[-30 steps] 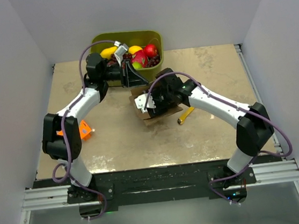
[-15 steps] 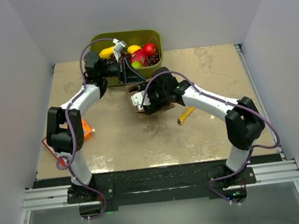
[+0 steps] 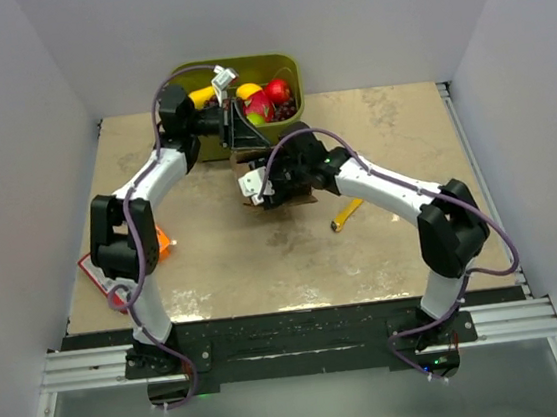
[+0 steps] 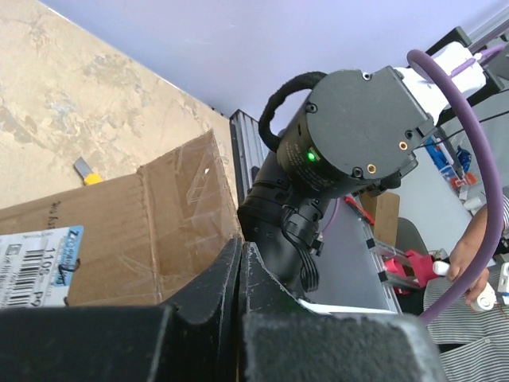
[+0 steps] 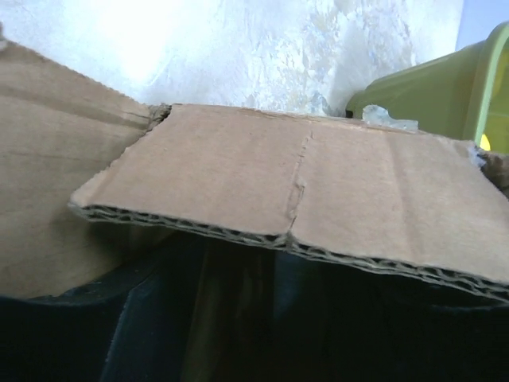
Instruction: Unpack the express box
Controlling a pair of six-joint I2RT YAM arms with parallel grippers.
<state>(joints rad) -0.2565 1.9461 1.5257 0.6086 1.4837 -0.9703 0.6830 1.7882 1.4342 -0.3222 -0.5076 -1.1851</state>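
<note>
The express box (image 3: 302,198) is a brown carton in front of the bin, mostly covered by my right gripper (image 3: 268,186), which leans down over its opened top. In the right wrist view a raised cardboard flap (image 5: 302,175) crosses the picture. Below it there is only darkness, so my right fingers cannot be made out. My left gripper (image 4: 238,256) is shut, fingers pressed together with nothing visible between them. It sits beside the box's taped side (image 4: 159,231), which carries a white label (image 4: 32,264). From above, the left gripper (image 3: 247,137) is at the box's far edge.
An olive-green bin (image 3: 283,72) of fruit stands right behind the box, and its wall (image 5: 445,87) shows in the right wrist view. A yellow cutter (image 3: 346,215) lies to the right of the box. An orange plastic holder lies by the left arm.
The right gripper and the box under it have shifted left and back towards the bin. The left arm has drawn back a little towards the bin, its gripper still shut.
</note>
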